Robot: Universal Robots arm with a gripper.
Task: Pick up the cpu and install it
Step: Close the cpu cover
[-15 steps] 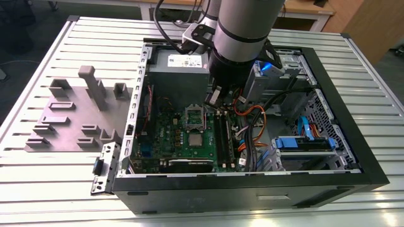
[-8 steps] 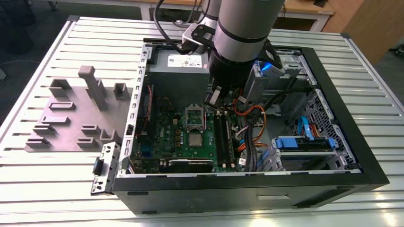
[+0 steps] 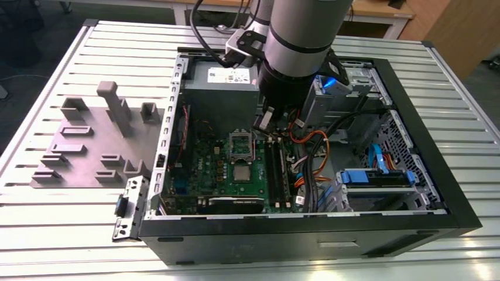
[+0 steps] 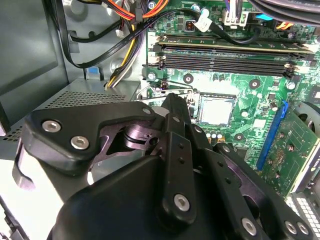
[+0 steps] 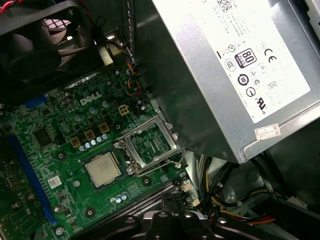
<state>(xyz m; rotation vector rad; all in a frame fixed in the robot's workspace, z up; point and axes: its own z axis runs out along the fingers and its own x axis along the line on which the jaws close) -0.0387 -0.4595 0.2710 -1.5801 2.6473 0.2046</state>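
Note:
The cpu is a small silvery square lying flat on the green motherboard inside the open computer case. It sits in the socket, whose metal bracket is flipped open. In both wrist views the cpu is bare, with nothing covering it, in the socket. My gripper hangs over the board near the socket and memory slots, a short way above and apart from the cpu. Its black body blocks part of the bracket in the second wrist view.
A grey power supply stands close beside the socket, and a black fan lies beyond it. Memory slots and orange and black cables run alongside. A grey fixture block rests on the slatted table at the exterior view's left.

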